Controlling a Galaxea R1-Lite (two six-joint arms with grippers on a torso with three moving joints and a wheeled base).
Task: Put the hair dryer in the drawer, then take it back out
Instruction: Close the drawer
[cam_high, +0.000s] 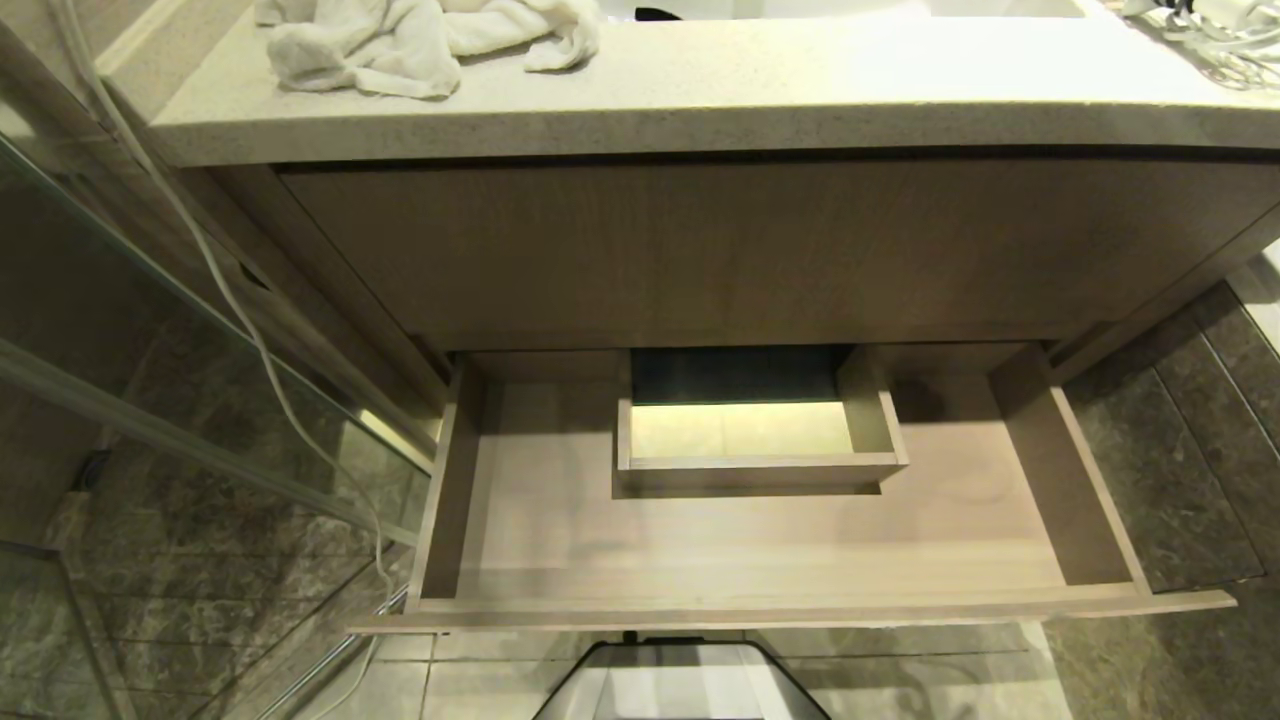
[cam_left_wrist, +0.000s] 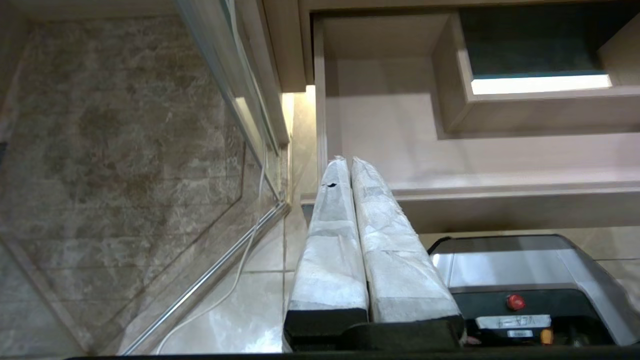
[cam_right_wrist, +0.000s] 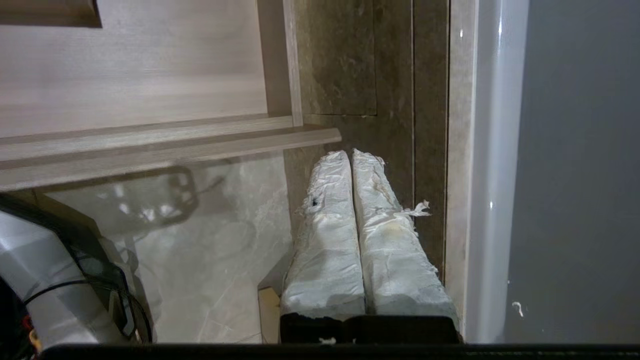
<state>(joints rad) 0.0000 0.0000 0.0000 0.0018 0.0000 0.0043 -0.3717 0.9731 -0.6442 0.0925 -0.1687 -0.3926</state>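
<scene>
Both grippers hang with their padded fingers pressed together and nothing between them: the left gripper (cam_left_wrist: 350, 162) just outside the drawer's (cam_high: 780, 605) front left corner, the right gripper (cam_right_wrist: 350, 155) off its front right corner, over the dark floor tiles (cam_right_wrist: 350, 65). Neither shows in the head view, so they look parked low at the robot's sides, leaving the way into the drawer free. That drawer stands pulled fully out under the desk (cam_high: 700, 100), its bare floor open to receive something, with the boxed cutout (cam_high: 760, 470) at twelve o'clock of its middle, presumably there to clear the plumbing. Its floor holds nothing at all. Only a white cord tangle (cam_high: 1210, 35) shows on the desk at about one o'clock; this is likely the hair dryer's, the body itself lying out of view. A crumpled towel (cam_high: 420, 40) lies at eleven o'clock.
</scene>
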